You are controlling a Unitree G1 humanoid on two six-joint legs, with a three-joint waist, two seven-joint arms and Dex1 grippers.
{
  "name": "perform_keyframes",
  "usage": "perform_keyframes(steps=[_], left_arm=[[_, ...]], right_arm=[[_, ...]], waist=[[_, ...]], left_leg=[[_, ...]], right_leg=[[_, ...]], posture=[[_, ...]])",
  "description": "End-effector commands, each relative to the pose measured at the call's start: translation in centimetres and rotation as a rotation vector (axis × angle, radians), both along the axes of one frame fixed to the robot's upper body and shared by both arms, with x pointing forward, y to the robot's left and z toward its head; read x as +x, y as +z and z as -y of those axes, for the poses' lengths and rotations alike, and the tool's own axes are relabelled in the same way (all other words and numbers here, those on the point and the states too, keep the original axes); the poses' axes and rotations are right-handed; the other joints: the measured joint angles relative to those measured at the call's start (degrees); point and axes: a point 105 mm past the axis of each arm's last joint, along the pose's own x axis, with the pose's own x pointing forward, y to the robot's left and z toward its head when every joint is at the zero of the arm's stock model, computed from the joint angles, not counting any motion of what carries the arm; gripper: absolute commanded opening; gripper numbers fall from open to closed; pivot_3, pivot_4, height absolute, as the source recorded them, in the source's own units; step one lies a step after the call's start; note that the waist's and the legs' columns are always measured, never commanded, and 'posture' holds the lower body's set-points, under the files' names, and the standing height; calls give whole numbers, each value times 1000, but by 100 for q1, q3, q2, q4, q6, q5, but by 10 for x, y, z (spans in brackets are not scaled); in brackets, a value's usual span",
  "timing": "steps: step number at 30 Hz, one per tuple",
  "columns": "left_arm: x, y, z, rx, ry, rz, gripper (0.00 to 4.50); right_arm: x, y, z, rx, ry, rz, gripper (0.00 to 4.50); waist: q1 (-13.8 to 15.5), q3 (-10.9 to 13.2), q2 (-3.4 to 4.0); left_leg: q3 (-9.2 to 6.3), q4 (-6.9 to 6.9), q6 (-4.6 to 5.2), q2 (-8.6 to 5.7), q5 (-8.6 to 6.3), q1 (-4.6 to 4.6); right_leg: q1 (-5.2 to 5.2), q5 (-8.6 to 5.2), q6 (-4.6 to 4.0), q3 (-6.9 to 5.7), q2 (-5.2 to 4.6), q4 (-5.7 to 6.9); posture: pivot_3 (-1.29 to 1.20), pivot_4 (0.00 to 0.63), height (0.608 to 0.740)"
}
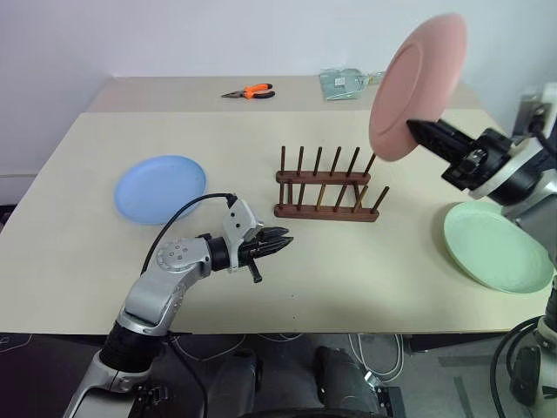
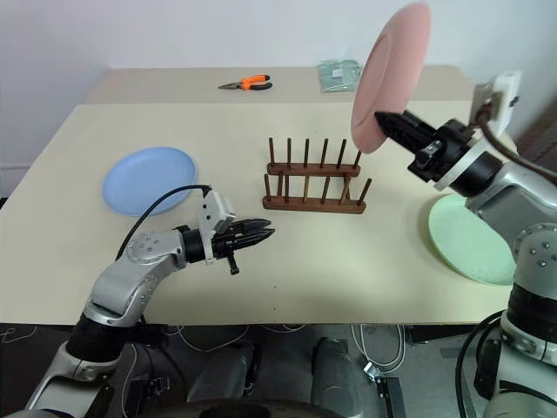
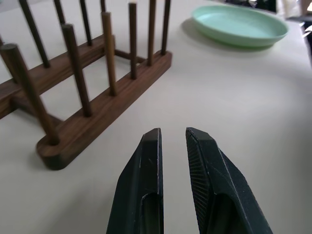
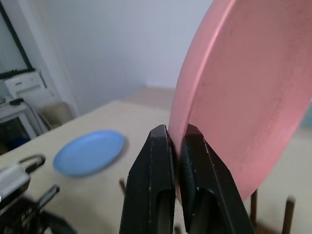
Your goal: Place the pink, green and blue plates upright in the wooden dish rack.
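The dish rack [image 1: 329, 186] stands mid-frame on the table [image 1: 348, 279]. One plate [image 1: 160, 188] lies at left, another [image 1: 496, 246] at lower right. A third plate [image 1: 416, 85] hangs upper right, above the rack's right end. Pliers [image 1: 249, 91] lie top centre, behind the rack.

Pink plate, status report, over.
Right gripper shut on round pink plate, held above dark wooden dish rack. Left gripper nearly shut, empty. Rack slots free.
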Motion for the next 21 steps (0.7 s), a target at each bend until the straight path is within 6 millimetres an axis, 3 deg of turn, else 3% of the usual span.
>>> perform_keyframes(steps=[1,8,12,16,17,21], left_arm=[[-9,15,-4,-38,-32,21,748],[-10,14,-10,-16,-19,26,748],[-10,12,-8,-13,-13,27,748],[-12,10,-5,-11,-22,24,748],[-13,10,-5,-11,-26,23,748],[-12,7,-4,-4,-39,21,748]], right_arm=[[-4,3,-6,-36,18,25,14],[5,-18,0,-80,25,-72,14],[12,-20,9,-117,-24,-70,1460],[13,-19,17,-163,-85,-34,3445],[14,-19,20,-171,-108,-25,3445],[7,-9,64,-176,-281,18,3445]], waist=[[-12,0,1],[6,0,0],[3,0,0],[3,0,0],[3,0,0],[30,0,-1]], left_leg=[[1,-1,0,0,0,0],[6,2,0,0,0,0],[6,1,0,0,0,1],[6,0,0,0,0,0],[6,0,0,0,0,0],[5,1,0,-1,0,-2]], right_leg=[[-1,0,0,0,0,1],[1,0,1,1,0,-1],[0,0,0,1,0,-1],[0,0,0,1,0,-1],[0,0,1,1,0,-1],[0,-1,1,1,-1,-2]], posture=[[0,150,740],[0,150,740],[0,150,740],[0,150,740],[0,150,740],[0,150,740]])
